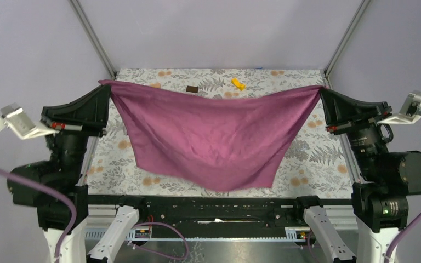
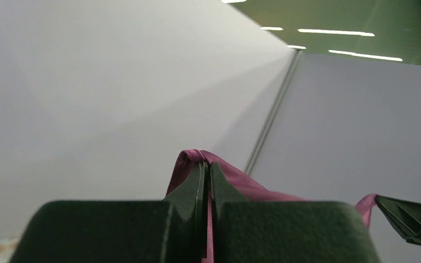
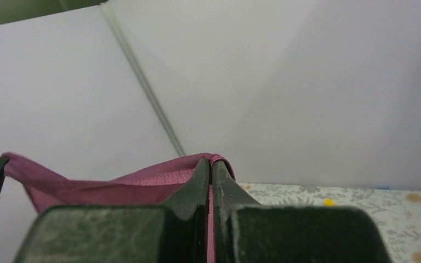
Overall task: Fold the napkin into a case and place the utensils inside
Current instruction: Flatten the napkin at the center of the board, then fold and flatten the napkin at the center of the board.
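Holding napkin (image 1: 214,137) aloft, arms (image 1: 68,143) (image 1: 374,143) spread

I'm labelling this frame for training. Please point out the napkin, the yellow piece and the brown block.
napkin (image 1: 214,139): top external view, middle of the hanging cloth.
yellow piece (image 1: 238,84): top external view, its centre.
brown block (image 1: 192,89): top external view, its top face.

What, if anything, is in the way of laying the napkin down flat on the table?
A brown block and a yellow piece lie near the far edge of the table, just beyond the napkin. The left gripper and right gripper hold its corners aloft; what lies beneath it is hidden.
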Action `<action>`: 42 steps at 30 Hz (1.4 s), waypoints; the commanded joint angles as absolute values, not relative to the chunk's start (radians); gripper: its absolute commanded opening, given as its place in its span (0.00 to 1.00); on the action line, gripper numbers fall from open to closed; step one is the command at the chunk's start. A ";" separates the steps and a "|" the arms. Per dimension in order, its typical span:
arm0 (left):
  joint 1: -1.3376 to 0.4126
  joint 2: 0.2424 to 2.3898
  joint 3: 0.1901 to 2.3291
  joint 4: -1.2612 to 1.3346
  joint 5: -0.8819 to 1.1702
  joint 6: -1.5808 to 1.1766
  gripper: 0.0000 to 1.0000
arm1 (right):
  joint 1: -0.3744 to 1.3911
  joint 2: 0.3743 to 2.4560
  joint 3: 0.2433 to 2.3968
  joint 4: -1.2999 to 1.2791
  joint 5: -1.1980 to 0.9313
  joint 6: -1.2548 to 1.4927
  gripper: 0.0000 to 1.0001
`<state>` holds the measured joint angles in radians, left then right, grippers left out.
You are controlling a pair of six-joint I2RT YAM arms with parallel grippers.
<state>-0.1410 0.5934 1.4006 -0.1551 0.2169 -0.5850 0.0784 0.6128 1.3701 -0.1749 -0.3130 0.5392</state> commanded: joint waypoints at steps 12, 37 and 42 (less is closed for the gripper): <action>-0.135 1.150 1.172 -0.079 0.086 -0.690 0.00 | 0.075 1.134 1.202 -0.074 0.093 0.419 0.00; -0.095 1.778 1.270 -0.078 0.428 -0.722 0.00 | 0.073 1.669 1.294 -0.128 -0.084 0.396 0.00; -0.094 1.679 1.109 -0.163 0.494 -0.687 0.00 | 0.073 1.542 1.144 -0.237 -0.091 0.453 0.00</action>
